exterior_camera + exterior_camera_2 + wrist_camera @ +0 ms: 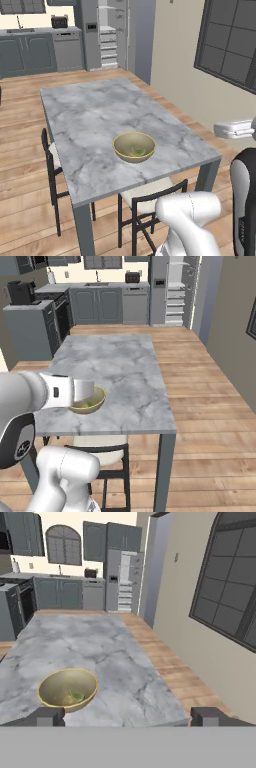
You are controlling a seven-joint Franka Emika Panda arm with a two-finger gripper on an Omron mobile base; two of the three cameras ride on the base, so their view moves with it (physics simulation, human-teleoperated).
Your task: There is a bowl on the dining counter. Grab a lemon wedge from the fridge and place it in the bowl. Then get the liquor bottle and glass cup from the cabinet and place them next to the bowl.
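On the marble table (90, 120), the lemon wedge (137, 150) lies inside the olive-tan bowl (134, 147), while my jaws (127, 716) stand wide apart, empty.

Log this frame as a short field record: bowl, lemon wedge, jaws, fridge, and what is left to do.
bowl: olive-tan bowl stands on the dining counter, near its front edge
lemon wedge: lemon wedge lies inside the bowl
gripper: gripper has its jaws open and empty, set back from the bowl
fridge: fridge at the far wall, one door open, shelves showing
left to do: no liquor bottle or glass cup beside the bowl yet
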